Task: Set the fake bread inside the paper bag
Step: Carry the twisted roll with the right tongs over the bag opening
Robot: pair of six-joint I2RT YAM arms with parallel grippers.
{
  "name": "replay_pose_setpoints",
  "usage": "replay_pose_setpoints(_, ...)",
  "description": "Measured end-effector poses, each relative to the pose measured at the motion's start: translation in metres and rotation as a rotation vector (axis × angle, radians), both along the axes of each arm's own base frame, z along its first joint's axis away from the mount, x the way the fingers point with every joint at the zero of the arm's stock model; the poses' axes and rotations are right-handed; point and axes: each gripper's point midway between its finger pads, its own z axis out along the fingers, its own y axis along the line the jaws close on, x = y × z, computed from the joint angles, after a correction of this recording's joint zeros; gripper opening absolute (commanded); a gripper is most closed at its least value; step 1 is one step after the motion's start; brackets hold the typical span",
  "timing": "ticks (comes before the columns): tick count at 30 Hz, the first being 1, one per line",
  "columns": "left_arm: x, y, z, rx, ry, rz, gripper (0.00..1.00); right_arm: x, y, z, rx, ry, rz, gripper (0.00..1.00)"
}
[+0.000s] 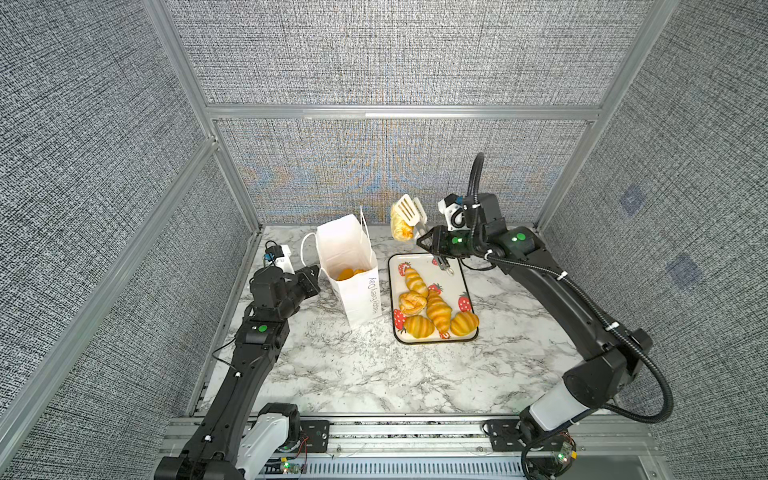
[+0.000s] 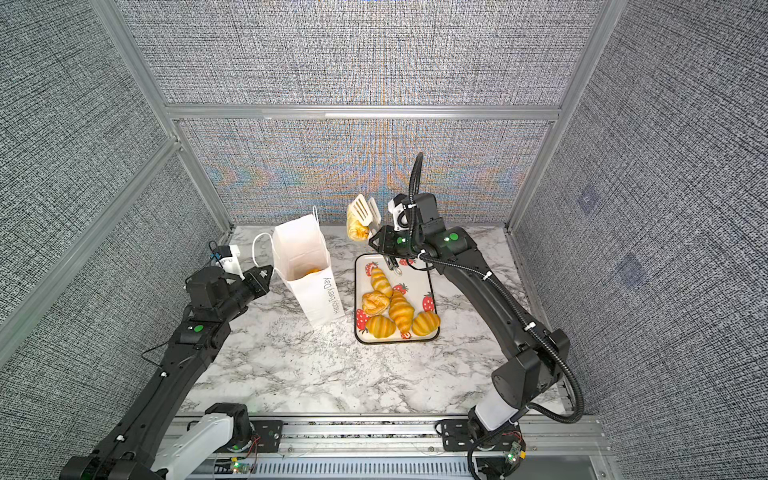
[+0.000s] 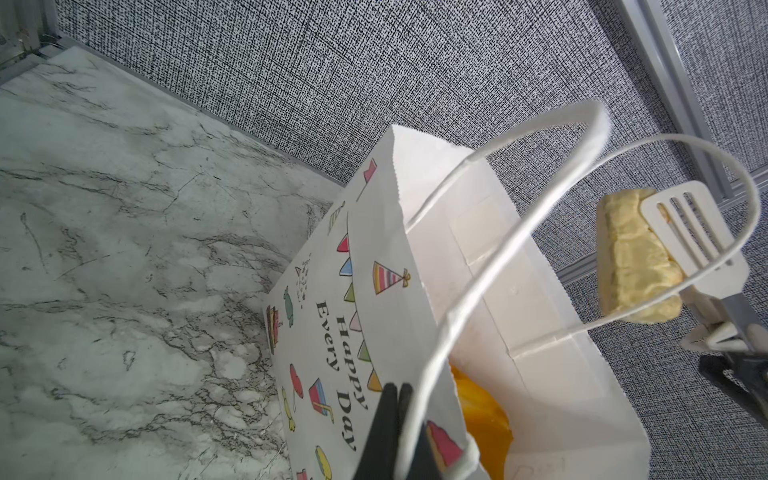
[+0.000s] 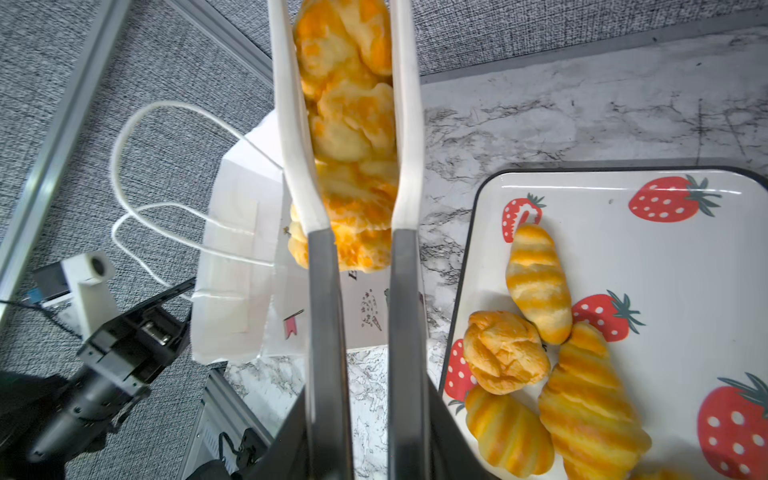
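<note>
Now, right gripper (image 1: pixel 427 241): closed firmly on the grey handles of the white tongs (image 1: pixel 409 211), raised at upper centre in both top views.
Tong blades: squeezed onto the braided loaf (image 1: pixel 399 227) from two sides; the loaf hangs in the air and touches nothing else.
Loaf's place: higher than the bag's mouth and the tray's far end, between the two, just right of the bag's rim.
Paper bag (image 1: pixel 353 291): upright and open, left of the tray, with orange bread (image 1: pixel 348 273) lying at its bottom.
Left gripper (image 3: pixel 394 405): jaws pressed together at the bag's left rim, with the cord handle (image 3: pixel 498 249) running against them; whether they pinch cord or paper cannot be told.
Strawberry tray (image 1: pixel 456 286): right of the bag at centre frame, holding four ridged croissants (image 1: pixel 438 309) and one round bun (image 1: pixel 412 302), all crowded toward its near end.
Marble table (image 1: pixel 374 374): carries the bag and the tray.
</note>
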Motion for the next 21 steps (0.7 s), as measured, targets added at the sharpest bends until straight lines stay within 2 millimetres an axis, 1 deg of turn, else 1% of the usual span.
replay_pose_setpoints(6,0.000,0.000,0.000,-0.005,0.002,0.000,0.00,-0.014,0.008,0.016,0.044,-0.049,0.040,0.32)
replay_pose_setpoints(13,0.000,0.000,0.000,-0.006,0.003,0.001,0.00,-0.029,0.018,0.041,0.085,-0.117,0.087,0.32)
replay_pose_setpoints(21,-0.001,0.000,0.002,-0.008,-0.003,0.000,0.00,-0.048,0.033,0.057,0.099,-0.174,0.157,0.32)
